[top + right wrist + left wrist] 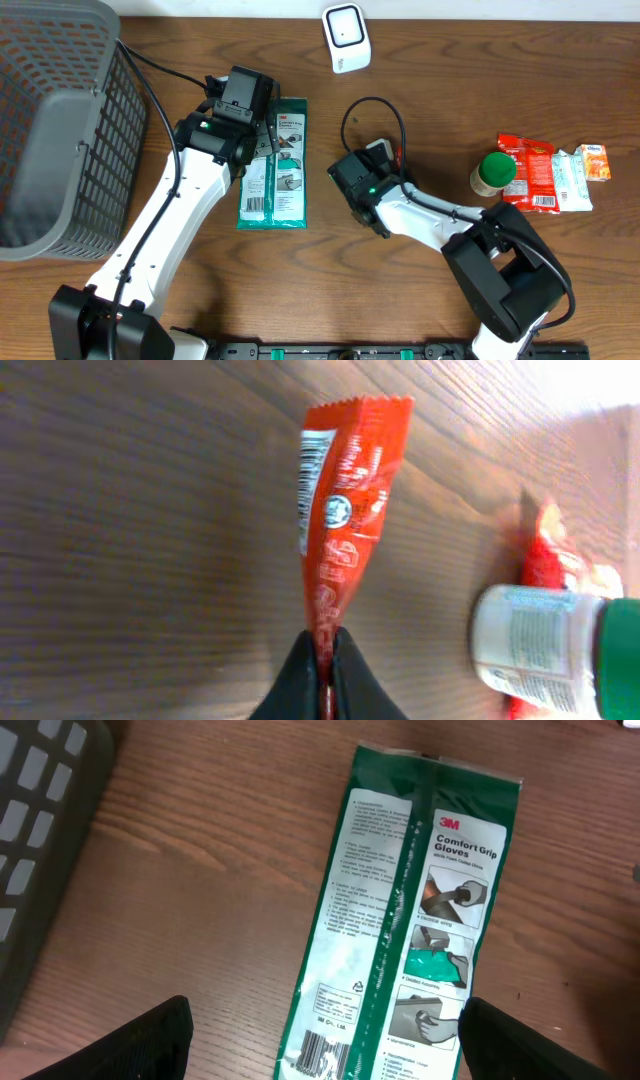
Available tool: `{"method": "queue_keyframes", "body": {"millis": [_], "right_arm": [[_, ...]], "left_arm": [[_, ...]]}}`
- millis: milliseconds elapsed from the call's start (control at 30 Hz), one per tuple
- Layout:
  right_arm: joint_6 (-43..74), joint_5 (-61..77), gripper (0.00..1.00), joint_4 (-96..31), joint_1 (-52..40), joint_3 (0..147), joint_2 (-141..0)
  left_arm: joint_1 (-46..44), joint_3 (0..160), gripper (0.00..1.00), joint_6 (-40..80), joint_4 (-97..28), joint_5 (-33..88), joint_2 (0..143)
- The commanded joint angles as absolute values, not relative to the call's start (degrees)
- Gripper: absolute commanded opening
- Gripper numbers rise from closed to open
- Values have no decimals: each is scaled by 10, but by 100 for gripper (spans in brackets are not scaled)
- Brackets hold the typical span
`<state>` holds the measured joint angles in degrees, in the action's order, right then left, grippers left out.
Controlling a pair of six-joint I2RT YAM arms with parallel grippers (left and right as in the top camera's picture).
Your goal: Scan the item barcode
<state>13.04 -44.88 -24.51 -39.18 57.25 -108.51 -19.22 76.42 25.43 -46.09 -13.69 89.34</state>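
squarely, red packet [345,500] sits pinched between right pincer [324,660] tips.

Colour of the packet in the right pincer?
Red-orange packet, white barcode patch; clearest in right wrist view.

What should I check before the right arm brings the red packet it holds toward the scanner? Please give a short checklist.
1. Right gripper shut on the lower end of the red packet: ok.
2. Barcode on the packet uncovered: ok.
3. Barcode turned toward the scanner: cannot tell.
4. Scanner at the far table edge, nothing covering it: ok.
5. Left gripper open above the glove pack, holding nothing: ok.
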Motion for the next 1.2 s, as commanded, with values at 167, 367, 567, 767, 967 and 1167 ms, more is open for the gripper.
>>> {"method": "queue_keyframes", "body": {"millis": [167,367,567,767,967,1167], "right_arm": [[174,-364,10,-233,-401,577,-1088],[174,-339,15,-229,-401,577,-1088],[184,-299,18,-220,-401,579,-1083],[179,-249,24,-233,-396,607,-1033],[180,-186,10,-287,-352,631,-954],[212,-59,1,-366,-265,628,-938]], "left_arm": [[-189,763,85,251,-462,-146,887],[-189,763,85,251,-462,-146,887],[-189,763,85,251,-462,-146,887],[-189,763,85,251,-462,-146,887],[-189,763,85,251,-462,-146,887],[-189,763,85,251,-462,-146,887]]}}
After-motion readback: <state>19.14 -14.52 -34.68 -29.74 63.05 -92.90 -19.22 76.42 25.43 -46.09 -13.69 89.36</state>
